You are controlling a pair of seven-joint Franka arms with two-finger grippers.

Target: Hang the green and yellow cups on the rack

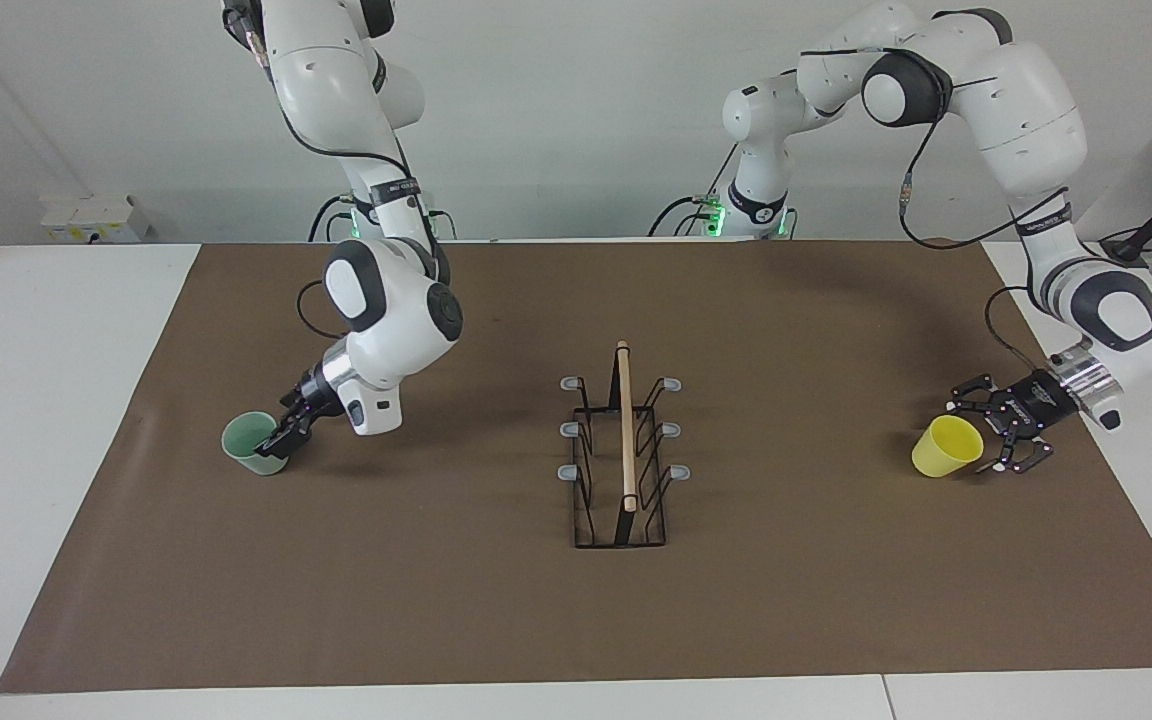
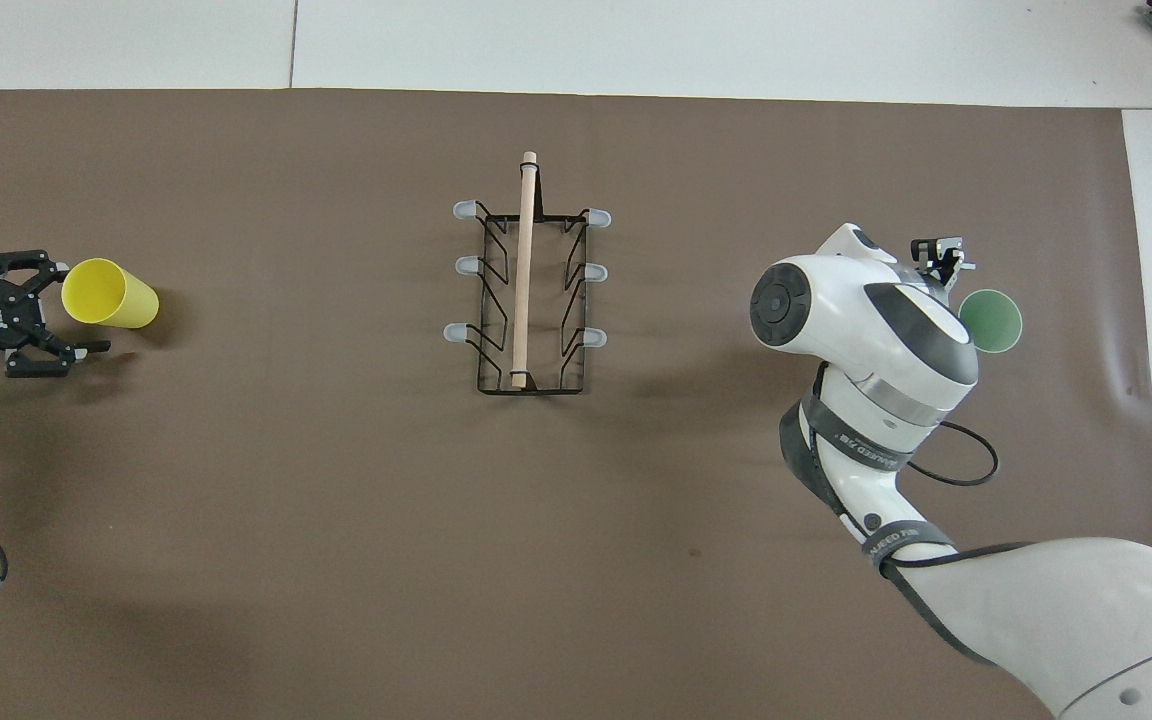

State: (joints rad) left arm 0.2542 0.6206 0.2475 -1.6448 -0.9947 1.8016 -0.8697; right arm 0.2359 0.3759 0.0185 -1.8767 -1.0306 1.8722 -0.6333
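While the rack [image 1: 621, 450] stands mid-mat on the tabletop [image 1: 56, 400], both arms are down at its two ends. Toward the right arm's end from the rack, the right gripper [image 1: 281, 432] is at the green cup [image 1: 251, 443], which stands upright on the mat, jaws spread wide open at its rim. Every peg on the rack is bare. Toward the left arm's end from the rack, the yellow cup [image 1: 947, 446] stands upright, and the left gripper [image 1: 1004, 430] sits low right against it, jaws spread wide apart beside its rim.
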